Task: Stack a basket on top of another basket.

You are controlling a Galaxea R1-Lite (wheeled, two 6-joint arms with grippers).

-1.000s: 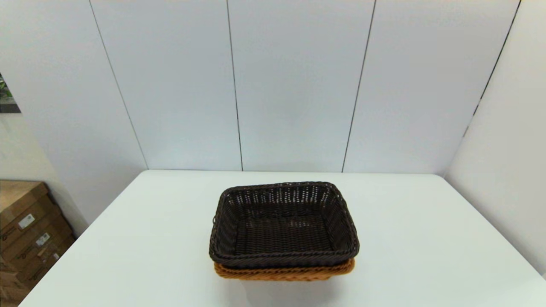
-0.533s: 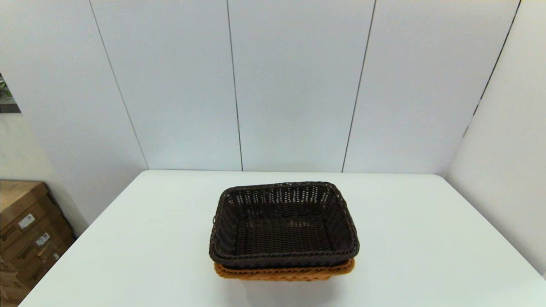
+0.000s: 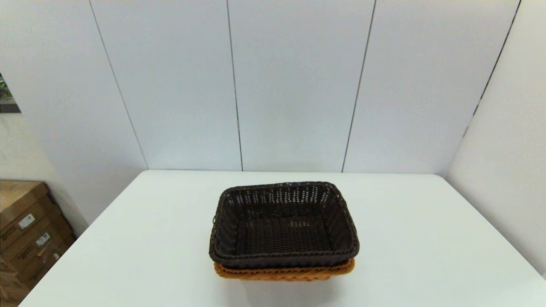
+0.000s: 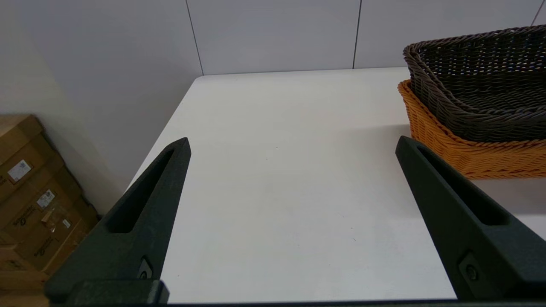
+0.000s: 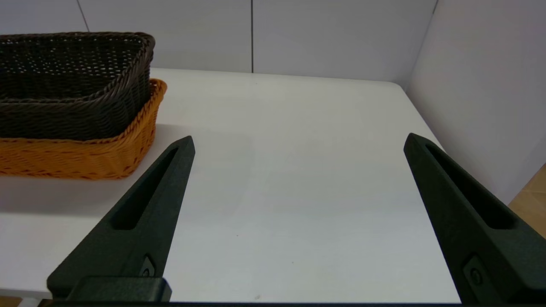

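Observation:
The dark brown basket (image 3: 283, 224) sits nested in the orange-tan basket (image 3: 283, 271) near the middle of the white table; only the orange rim shows beneath it in the head view. Both arms are out of the head view. My left gripper (image 4: 292, 143) is open, held back at the table's near left, with the dark basket (image 4: 482, 85) and the orange basket (image 4: 465, 151) off to its right. My right gripper (image 5: 298, 140) is open at the near right, the dark basket (image 5: 72, 85) and orange basket (image 5: 81, 155) to its left. Neither gripper holds anything.
The white table (image 3: 426, 238) is bounded by pale wall panels behind and on the right. Cardboard boxes (image 3: 25, 238) stand on the floor past the table's left edge.

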